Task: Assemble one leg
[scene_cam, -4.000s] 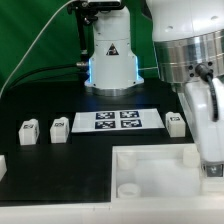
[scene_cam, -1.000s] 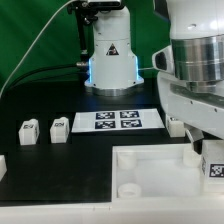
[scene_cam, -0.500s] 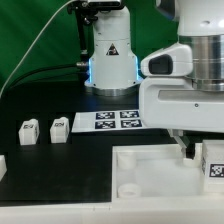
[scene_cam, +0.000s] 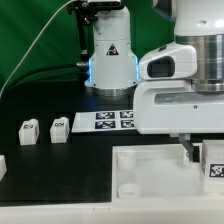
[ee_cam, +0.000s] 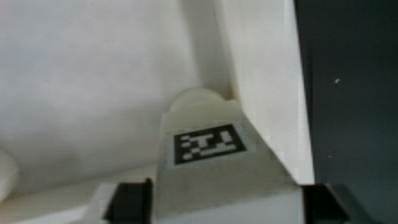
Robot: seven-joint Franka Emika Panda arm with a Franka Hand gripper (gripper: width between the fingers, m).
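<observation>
My gripper (scene_cam: 204, 157) is closing on a leg (scene_cam: 213, 163), a small white block with a black-and-white tag, at the exterior view's right edge, over the far right corner of the big white panel (scene_cam: 150, 172). In the wrist view the leg (ee_cam: 215, 150) fills the gap between my two dark fingers (ee_cam: 128, 203), tag facing the camera, my gripper (ee_cam: 222, 206) closing on its sides, with the panel's raised rim (ee_cam: 258, 70) right beyond it. Two more legs (scene_cam: 29, 131) (scene_cam: 59, 127) stand on the black table at the exterior view's left.
The marker board (scene_cam: 108, 120) lies flat behind the panel, partly covered by my arm. The arm's white base (scene_cam: 110, 55) stands at the back. A round hole (scene_cam: 130, 187) shows in the panel's near left corner.
My wrist has turned, so the wide hand body now faces the camera and hides the leg that stood beside the marker board. The leg between my fingers stays over the panel's right corner.
</observation>
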